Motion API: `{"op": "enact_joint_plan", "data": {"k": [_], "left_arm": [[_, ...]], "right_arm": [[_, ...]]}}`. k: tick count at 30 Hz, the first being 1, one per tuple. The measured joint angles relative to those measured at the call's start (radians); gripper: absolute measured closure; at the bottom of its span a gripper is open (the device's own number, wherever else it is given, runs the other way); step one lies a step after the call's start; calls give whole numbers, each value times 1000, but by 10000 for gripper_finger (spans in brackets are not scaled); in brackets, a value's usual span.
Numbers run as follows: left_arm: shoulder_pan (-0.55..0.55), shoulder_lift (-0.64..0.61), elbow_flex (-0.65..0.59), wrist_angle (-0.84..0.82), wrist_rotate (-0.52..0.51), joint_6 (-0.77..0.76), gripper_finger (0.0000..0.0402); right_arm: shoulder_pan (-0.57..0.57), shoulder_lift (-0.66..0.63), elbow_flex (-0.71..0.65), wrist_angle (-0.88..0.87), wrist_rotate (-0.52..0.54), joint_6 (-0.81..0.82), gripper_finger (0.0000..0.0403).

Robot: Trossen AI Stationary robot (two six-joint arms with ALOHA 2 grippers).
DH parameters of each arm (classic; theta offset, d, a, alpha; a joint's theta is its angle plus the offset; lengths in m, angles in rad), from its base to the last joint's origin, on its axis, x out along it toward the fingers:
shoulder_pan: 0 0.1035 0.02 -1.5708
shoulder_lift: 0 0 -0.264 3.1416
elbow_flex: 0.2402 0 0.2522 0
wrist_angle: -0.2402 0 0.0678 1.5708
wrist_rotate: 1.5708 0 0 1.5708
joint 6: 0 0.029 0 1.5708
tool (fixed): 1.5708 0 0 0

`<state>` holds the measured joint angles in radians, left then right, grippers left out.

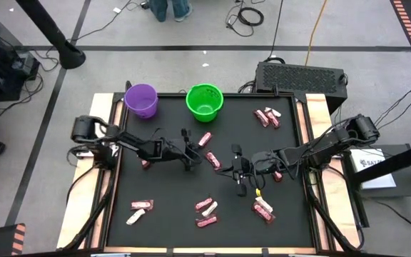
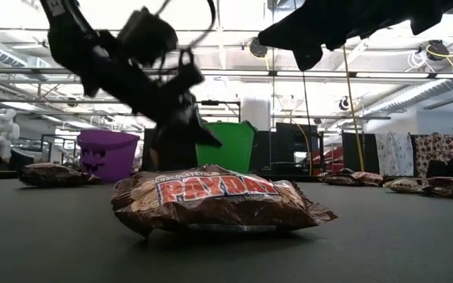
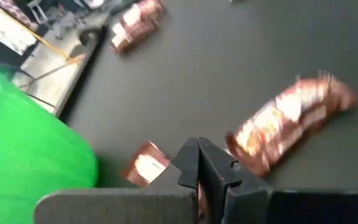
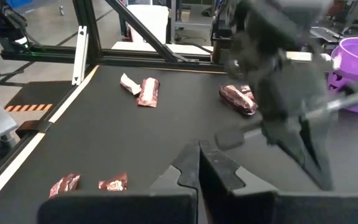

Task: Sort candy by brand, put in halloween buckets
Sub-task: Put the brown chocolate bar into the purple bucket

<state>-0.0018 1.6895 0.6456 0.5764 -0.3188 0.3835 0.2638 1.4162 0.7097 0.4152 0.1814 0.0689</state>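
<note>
The round purple plastic pail (image 1: 141,100) and bright green plastic pail (image 1: 205,101) stand at the black mat's (image 1: 170,214) far edge, with no candy visible in either. Crinkled wrapped bars (image 1: 207,208) lie scattered. The left gripper (image 1: 188,161) and the right gripper (image 1: 239,176) are both clenched mid-table, grasping nothing visible.

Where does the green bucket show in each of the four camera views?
High view: the green bucket stands near the mat's far edge, right of the purple bucket.
Low view: in the background, right of the purple one, partly behind an arm.
Left wrist view: large, at the left edge.
Right wrist view: not in it.
Shared landmark: the purple bucket.
</note>
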Motion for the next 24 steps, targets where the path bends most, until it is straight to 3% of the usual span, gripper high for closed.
{"op": "enact_joint_plan", "data": {"k": [4,8,13,16,21,24], "left_arm": [[9,-88,1,-93,15,-61,399],[75,-103,11,-117,15,-260,383],[187,-62,66,-223,146,-468,347],[216,-14,114,-256,215,-503,317],[218,28,175,-432,224,-509,267],[204,34,178,-454,263,-509,242]], "right_arm": [[0,0,0,0,0,2,403],[-1,0,-1,21,0,2,403],[-2,0,-1,36,3,1,403],[-2,0,-1,34,4,0,403],[-2,0,-1,16,4,3,403],[-2,0,-1,4,4,5,403]]}}
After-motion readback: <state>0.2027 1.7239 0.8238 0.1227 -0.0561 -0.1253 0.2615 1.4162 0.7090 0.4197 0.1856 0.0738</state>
